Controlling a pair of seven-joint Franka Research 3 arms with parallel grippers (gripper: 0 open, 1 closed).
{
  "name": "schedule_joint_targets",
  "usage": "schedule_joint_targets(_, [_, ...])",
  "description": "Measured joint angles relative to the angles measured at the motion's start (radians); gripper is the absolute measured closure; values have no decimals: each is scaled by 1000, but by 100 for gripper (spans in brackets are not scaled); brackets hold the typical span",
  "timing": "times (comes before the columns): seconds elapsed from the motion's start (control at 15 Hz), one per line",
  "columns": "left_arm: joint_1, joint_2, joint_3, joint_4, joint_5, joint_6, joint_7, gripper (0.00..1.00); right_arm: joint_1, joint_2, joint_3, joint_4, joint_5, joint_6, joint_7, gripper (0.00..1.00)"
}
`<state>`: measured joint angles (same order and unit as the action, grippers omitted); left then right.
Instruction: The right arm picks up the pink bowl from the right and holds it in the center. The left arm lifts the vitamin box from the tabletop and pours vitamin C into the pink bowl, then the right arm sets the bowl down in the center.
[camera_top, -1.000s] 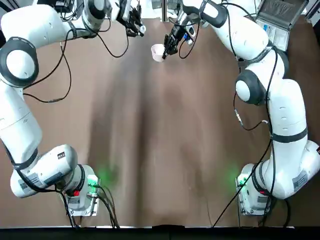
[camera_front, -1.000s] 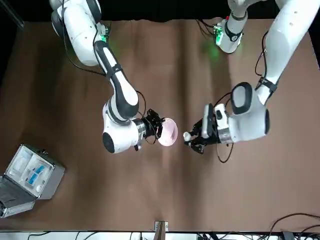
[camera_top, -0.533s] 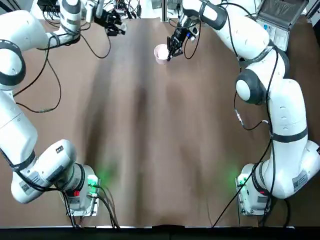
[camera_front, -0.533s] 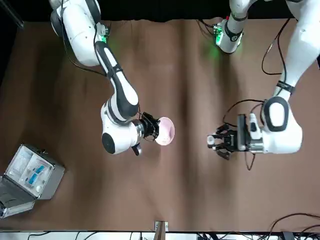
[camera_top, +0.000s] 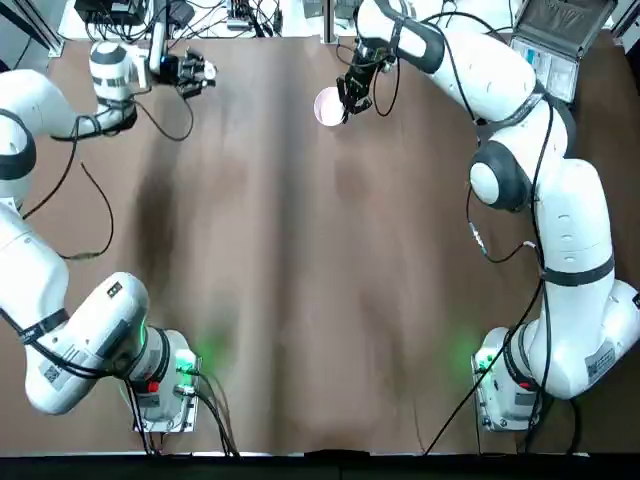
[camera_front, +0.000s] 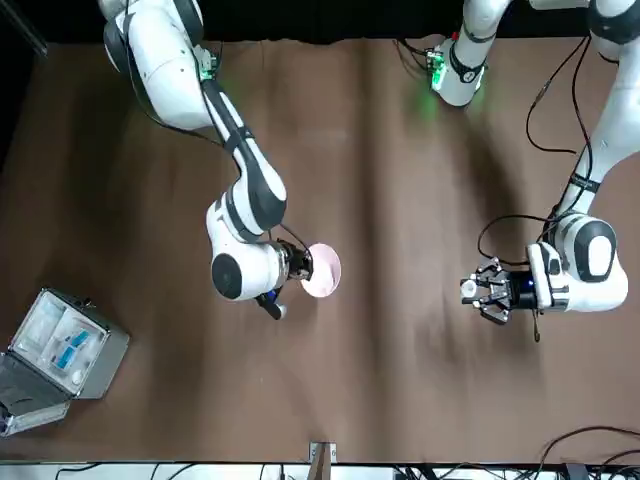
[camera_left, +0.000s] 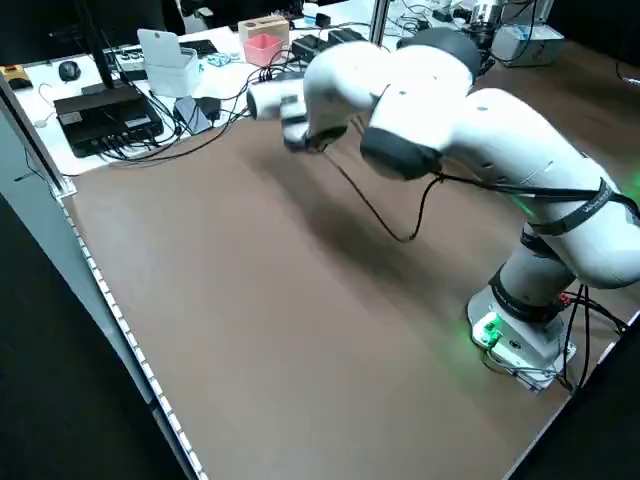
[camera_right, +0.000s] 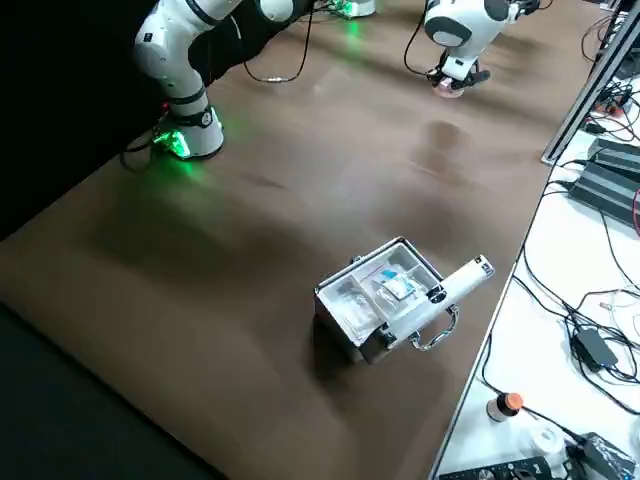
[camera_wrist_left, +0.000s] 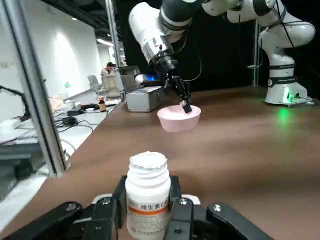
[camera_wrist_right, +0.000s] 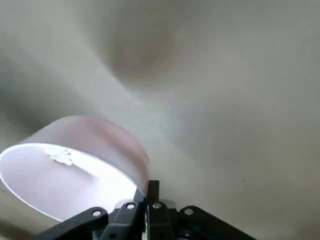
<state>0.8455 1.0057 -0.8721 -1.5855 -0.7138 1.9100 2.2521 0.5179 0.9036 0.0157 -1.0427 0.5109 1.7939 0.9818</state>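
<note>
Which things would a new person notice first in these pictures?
Probably the pink bowl first, gripped at its rim by the right hand near the far table edge, with white pieces inside. Next, the open white bottle, upright between the left hand's fingers at the table's far left. The grey case stands open at far right.
</note>
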Motion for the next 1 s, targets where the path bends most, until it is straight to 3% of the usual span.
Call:
schedule_joint_targets(0.53, [2,83,210,2,-37,-103,96,65,38,31,0,-89,-21,244,-135,98])
schedule_joint_targets(1.0, [-15,129,276,2,-37,-110,160,65,38,67,-1,-108,-23,254,-196,98])
